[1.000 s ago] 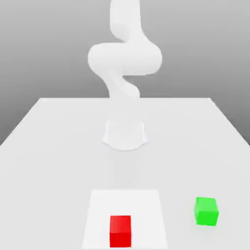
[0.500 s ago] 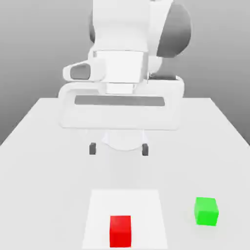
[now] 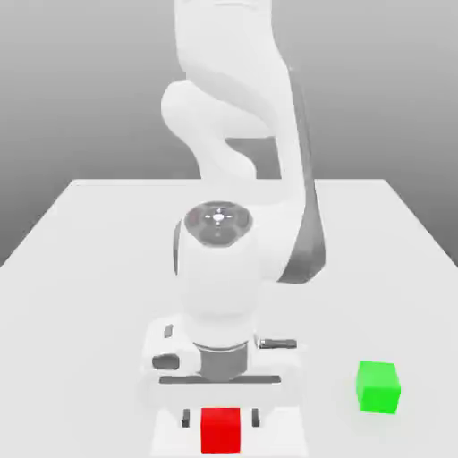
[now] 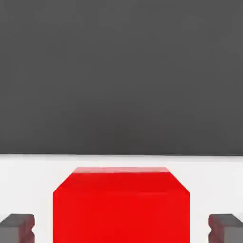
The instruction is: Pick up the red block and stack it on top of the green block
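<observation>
Two blocks on the table [image 3: 80, 268], one of each colour, and a single white arm [image 3: 237, 107] working them. The red block [image 3: 221, 430] is a plain, matte cube with no markings, sitting near the front edge of the table on a slightly brighter white square patch [image 3: 286, 429]. The green block [image 3: 378, 386] is the same kind of cube, about the same size, off toward the exterior view's right and well apart from the red one, resting on the bare table.

The gripper [image 3: 220, 418] is down low over the red block, one dark finger [image 3: 186, 418] on each side of it. In the hand view the red block [image 4: 121, 209] sits squarely between the two dark fingertips [image 4: 17, 227], with white table showing in the gap on either side, so the claw is spread wide and not touching the cube.

The lower edge of the red block is cut off at the frame's bottom in the hand view. The arm's wrist and hand hide the table directly behind the red block in the exterior view.
</observation>
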### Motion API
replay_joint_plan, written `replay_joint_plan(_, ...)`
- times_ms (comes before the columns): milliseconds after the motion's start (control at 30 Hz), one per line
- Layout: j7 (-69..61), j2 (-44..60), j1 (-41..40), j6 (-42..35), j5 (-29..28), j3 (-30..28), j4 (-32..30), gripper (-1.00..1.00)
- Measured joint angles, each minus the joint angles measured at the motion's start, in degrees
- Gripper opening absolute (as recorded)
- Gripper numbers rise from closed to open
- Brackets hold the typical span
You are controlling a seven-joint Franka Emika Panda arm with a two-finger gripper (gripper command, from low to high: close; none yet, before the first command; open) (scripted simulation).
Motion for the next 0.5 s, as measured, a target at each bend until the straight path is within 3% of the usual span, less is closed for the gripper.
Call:
replay_joint_plan(133,0.1,0.0,-0.1,0.0,-0.1,0.0,0.0,-1.00)
replay_joint_plan(300,0.2,-8.9,0.1,-7.5,0.0,0.2,-1.4,-1.00)
replay_joint_plan(500,11.7,-14.5,9.0,-10.8,-0.1,7.1,-3.7,-1.00)
